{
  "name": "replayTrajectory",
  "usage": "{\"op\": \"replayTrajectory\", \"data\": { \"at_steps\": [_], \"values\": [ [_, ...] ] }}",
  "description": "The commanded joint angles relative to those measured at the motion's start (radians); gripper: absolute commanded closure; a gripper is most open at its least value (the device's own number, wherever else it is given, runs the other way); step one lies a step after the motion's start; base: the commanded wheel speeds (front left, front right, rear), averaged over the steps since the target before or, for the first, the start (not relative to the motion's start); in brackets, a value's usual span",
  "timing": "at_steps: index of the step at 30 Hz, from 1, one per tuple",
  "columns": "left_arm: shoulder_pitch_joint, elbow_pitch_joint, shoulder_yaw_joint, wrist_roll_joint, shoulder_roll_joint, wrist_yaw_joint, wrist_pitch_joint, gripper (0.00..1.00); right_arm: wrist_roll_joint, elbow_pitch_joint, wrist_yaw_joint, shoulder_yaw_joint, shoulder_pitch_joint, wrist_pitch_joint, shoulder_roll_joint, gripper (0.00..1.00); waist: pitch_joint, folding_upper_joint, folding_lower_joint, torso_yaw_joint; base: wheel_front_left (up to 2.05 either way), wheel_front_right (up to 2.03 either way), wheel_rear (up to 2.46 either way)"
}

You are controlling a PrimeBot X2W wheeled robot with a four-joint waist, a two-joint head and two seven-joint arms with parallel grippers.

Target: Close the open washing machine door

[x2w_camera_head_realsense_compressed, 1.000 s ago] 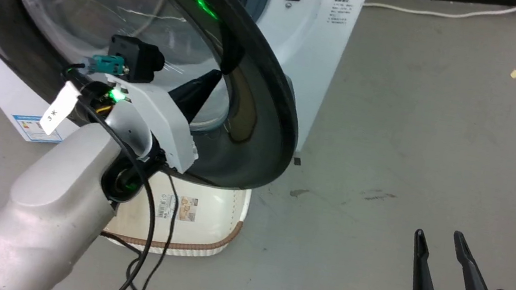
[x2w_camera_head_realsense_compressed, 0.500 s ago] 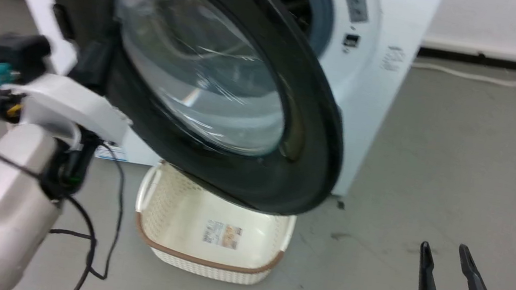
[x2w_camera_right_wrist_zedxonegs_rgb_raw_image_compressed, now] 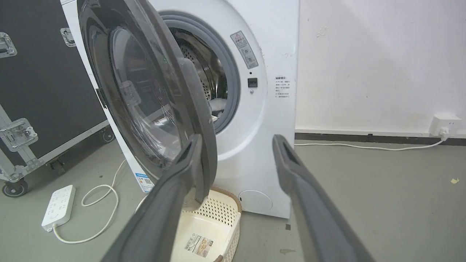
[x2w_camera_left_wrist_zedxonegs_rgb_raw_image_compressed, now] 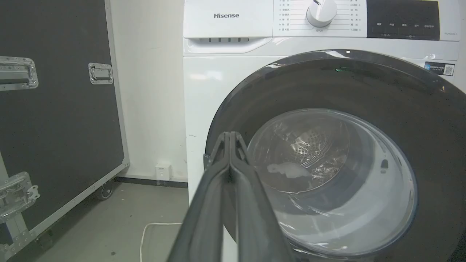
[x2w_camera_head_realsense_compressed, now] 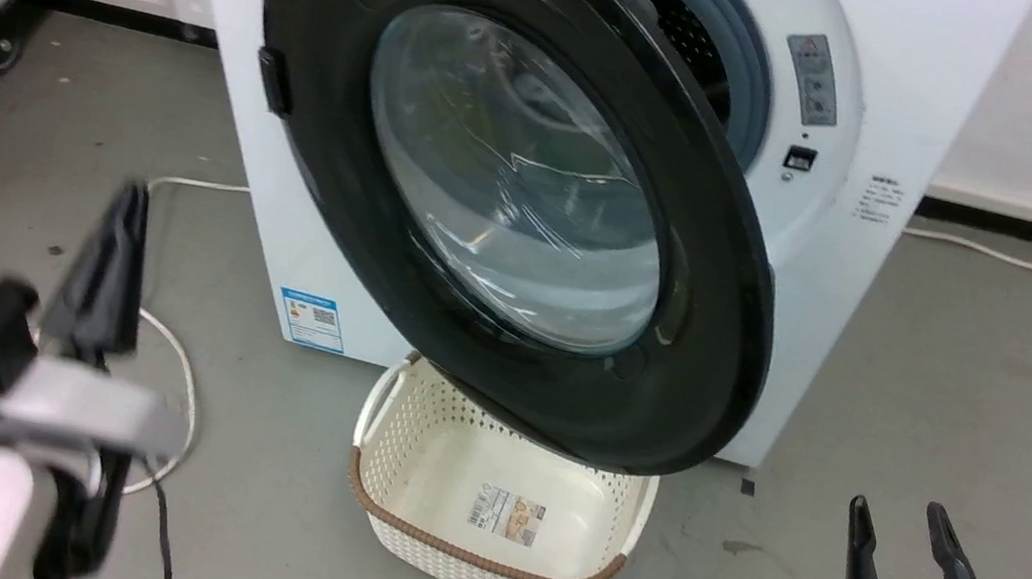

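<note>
The white washing machine (x2w_camera_head_realsense_compressed: 827, 303) stands in front of me, its steel drum opening (x2w_camera_right_wrist_zedxonegs_rgb_raw_image_compressed: 204, 76) showing. The washing machine door (x2w_camera_head_realsense_compressed: 510, 188), black-rimmed with a bulging glass window, hangs partly open, hinged on its left and swung out over a basket. My left gripper (x2w_camera_head_realsense_compressed: 130, 200) is shut and empty, low at the left, apart from the door. In the left wrist view its fingers (x2w_camera_left_wrist_zedxonegs_rgb_raw_image_compressed: 230, 135) point at the door (x2w_camera_left_wrist_zedxonegs_rgb_raw_image_compressed: 327, 174). Low at the right, my right gripper (x2w_camera_head_realsense_compressed: 896, 510) is open and empty. In the right wrist view it (x2w_camera_right_wrist_zedxonegs_rgb_raw_image_compressed: 236, 142) faces the door's free edge (x2w_camera_right_wrist_zedxonegs_rgb_raw_image_compressed: 189, 94).
A cream plastic basket (x2w_camera_head_realsense_compressed: 494, 519) sits on the floor under the door. A black wheeled flight case (x2w_camera_right_wrist_zedxonegs_rgb_raw_image_compressed: 36, 72) stands left of the machine. A white power strip (x2w_camera_right_wrist_zedxonegs_rgb_raw_image_compressed: 58, 207) and cables (x2w_camera_head_realsense_compressed: 174, 353) lie on the grey floor at the left.
The head camera has lifted and pulled back. My left gripper has left the door and drawn away up and to the left. The right gripper has stayed open and moved a little.
</note>
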Motion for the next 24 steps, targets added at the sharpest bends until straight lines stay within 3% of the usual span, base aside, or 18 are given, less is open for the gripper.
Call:
{"op": "replayTrajectory", "data": {
  "at_steps": [1,8,18,19,20,24],
  "values": [
    [0.013,0.0,0.003,0.004,-0.004,-0.004,-0.004,1.0,-0.005,0.003,0.001,-0.002,0.013,-0.004,0.0,0.0,-0.005,0.0,0.0001,0.005,0.0,0.0,0.0],
    [0.148,0.067,-0.017,-0.008,-0.029,-0.063,-0.004,1.0,-0.008,0.004,0.001,-0.002,0.03,-0.004,0.0,0.0,-0.02,0.0,0.0001,0.014,0.0,0.0,0.0],
    [0.229,0.11,-0.01,-0.063,-0.066,-0.043,0.012,1.0,-0.003,0.012,0.001,-0.004,0.053,-0.004,0.0,0.0,-0.028,0.0,0.0001,0.009,0.0,0.0,0.0],
    [0.231,0.11,-0.011,-0.063,-0.069,-0.04,0.013,0.71,-0.003,0.013,0.001,-0.004,0.054,-0.004,0.0,0.0,-0.028,0.0,0.0001,0.009,0.0,0.0,0.0],
    [0.232,0.109,-0.012,-0.064,-0.071,-0.037,0.013,0.0,-0.003,0.014,0.001,-0.005,0.054,-0.004,0.0,0.0,-0.028,0.0,0.0001,0.008,0.0,0.0,0.0],
    [0.232,0.105,-0.014,-0.063,-0.072,-0.032,0.012,0.0,-0.006,0.015,0.001,-0.004,0.053,-0.004,0.0,0.0,-0.029,0.0,0.0001,0.007,0.0,0.0,0.0]
  ]
}}
